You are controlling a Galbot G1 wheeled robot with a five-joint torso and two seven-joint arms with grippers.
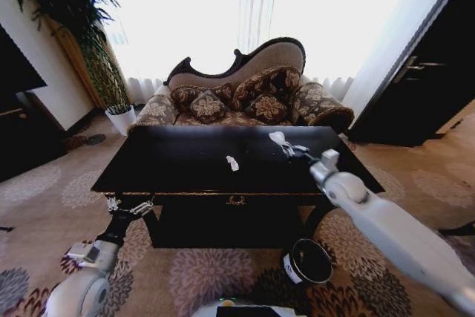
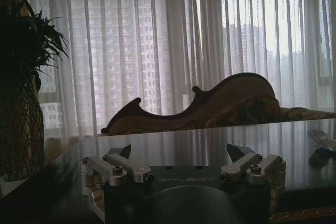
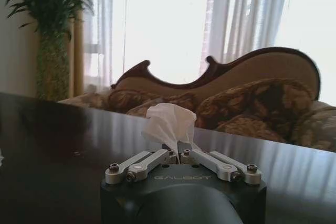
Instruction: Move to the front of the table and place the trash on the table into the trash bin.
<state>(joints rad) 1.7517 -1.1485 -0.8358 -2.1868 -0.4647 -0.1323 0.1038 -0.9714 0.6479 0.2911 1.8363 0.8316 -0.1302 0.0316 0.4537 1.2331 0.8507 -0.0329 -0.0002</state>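
The black table (image 1: 178, 161) stands straight ahead of me, glossy, with a gold ornament on its front apron. My right gripper (image 1: 286, 146) reaches over the table's right part and is shut on a white crumpled paper wad (image 1: 279, 139). The right wrist view shows that wad (image 3: 169, 121) pinched between the closed fingertips of the gripper (image 3: 179, 155), just above the tabletop (image 3: 47, 145). A second white scrap (image 1: 233, 162) lies near the table's middle. The dark round trash bin (image 1: 308, 260) with a white label stands on the carpet in front of the table's right side. My left gripper (image 1: 128, 205) hangs open at the table's front left corner, holding nothing (image 2: 178, 156).
A carved patterned sofa (image 1: 245, 98) stands right behind the table, with bright curtained windows beyond. A tall potted plant (image 1: 104, 72) is at the back left. A dark door is in the right wall. Flowered carpet lies open on both sides of the table.
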